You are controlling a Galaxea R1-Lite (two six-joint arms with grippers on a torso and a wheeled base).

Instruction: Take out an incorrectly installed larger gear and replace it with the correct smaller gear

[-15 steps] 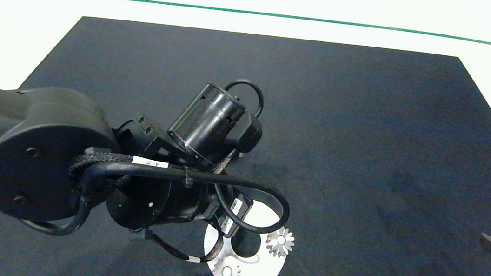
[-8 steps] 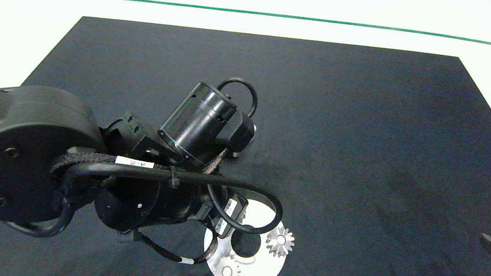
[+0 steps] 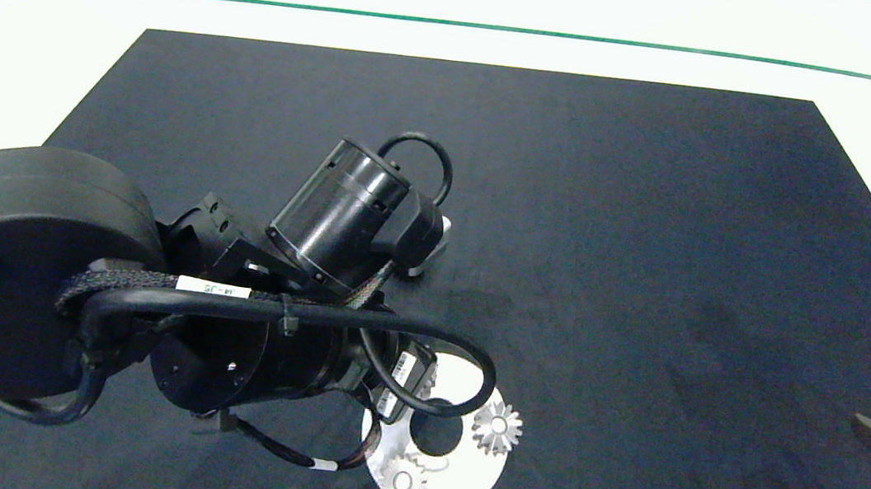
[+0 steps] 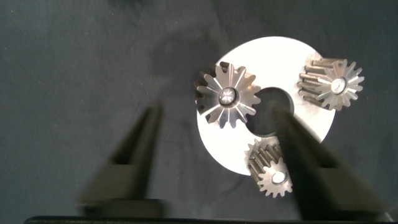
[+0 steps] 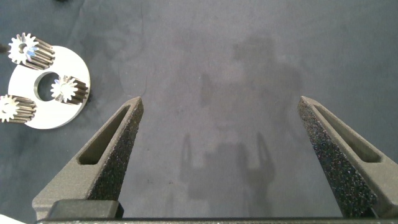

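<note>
While the left arm hides part of the white disc [image 3: 486, 477] from above, its wrist camera shows the left tool [image 4: 214, 146] wide open, empty, above the larger gear [image 4: 227, 95]; I'd center first. Right tool [image 5: 219, 124] idles open, empty; smaller gear in view.

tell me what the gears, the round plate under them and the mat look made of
The three gears, such as the larger gear, look like machined metal: silvery, shiny faces with glints. The round plate looks like pale brushed metal, though white plastic is possible. The mat seems a dark, matte, felt-like fabric with faint smudges.
</note>
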